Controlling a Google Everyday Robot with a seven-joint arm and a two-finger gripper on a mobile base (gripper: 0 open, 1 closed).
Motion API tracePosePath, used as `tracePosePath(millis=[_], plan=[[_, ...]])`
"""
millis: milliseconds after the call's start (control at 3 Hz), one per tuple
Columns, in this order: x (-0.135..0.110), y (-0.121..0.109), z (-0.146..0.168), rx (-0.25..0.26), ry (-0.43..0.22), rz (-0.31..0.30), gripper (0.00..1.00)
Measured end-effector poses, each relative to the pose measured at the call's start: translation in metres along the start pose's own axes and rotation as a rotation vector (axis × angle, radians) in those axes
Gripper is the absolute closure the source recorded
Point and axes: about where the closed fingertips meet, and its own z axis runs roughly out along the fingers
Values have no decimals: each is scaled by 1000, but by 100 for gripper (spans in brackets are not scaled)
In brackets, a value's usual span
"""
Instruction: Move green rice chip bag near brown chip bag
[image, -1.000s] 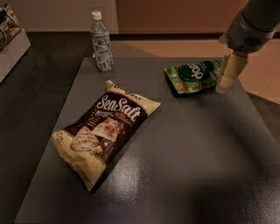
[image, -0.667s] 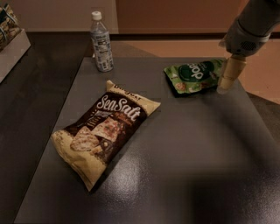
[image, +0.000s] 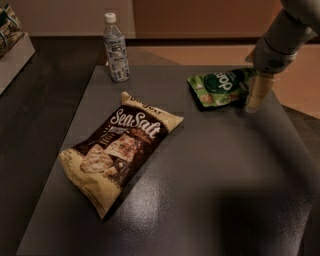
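The green rice chip bag (image: 221, 88) lies flat at the far right of the grey table (image: 210, 175). The brown chip bag (image: 120, 146), cream-yellow with a dark "Sea Salt" panel, lies at an angle left of centre, well apart from the green bag. My gripper (image: 255, 98) hangs from the arm at the top right. It points down at the green bag's right edge, touching it or very close to it, with its tip near the table surface.
A clear plastic water bottle (image: 115, 49) stands at the table's far left corner. A white box (image: 14, 56) with packets sits on the dark surface to the far left. The table's right edge runs just beyond my gripper.
My gripper has come down slightly and a little left, at the green bag's right edge. Both bags and the bottle have not moved.
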Motion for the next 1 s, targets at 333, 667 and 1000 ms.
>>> tracePosePath(millis=[333,667,1000], plan=[[-1,-8,14,-4,-6,-17,0],[-3,-18,23,-6,-7,-27,0],[-4,-26,29,-6,2,-34,15]])
